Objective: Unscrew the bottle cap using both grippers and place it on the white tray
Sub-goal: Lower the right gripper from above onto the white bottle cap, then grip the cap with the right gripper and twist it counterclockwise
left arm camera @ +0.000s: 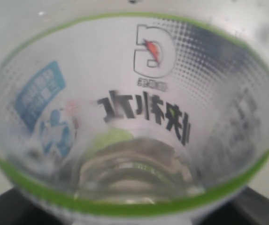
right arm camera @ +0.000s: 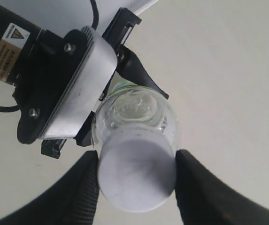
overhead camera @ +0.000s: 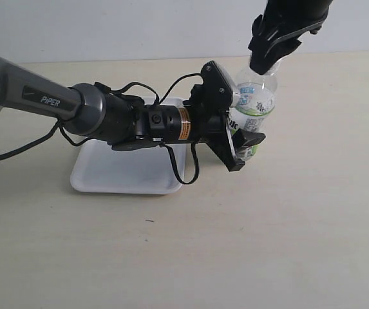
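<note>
As the left end effector (overhead camera: 243,119) clamps the bottle (overhead camera: 263,103), the right end effector (right arm camera: 137,185) pinches the bottle cap (right arm camera: 136,171); twisting seems next.

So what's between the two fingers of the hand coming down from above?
The white bottle cap, on top of the bottle. The right wrist view shows a finger at each side.

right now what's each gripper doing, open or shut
Left gripper: closed on the bottle.
Right gripper: closed on the cap.
</note>
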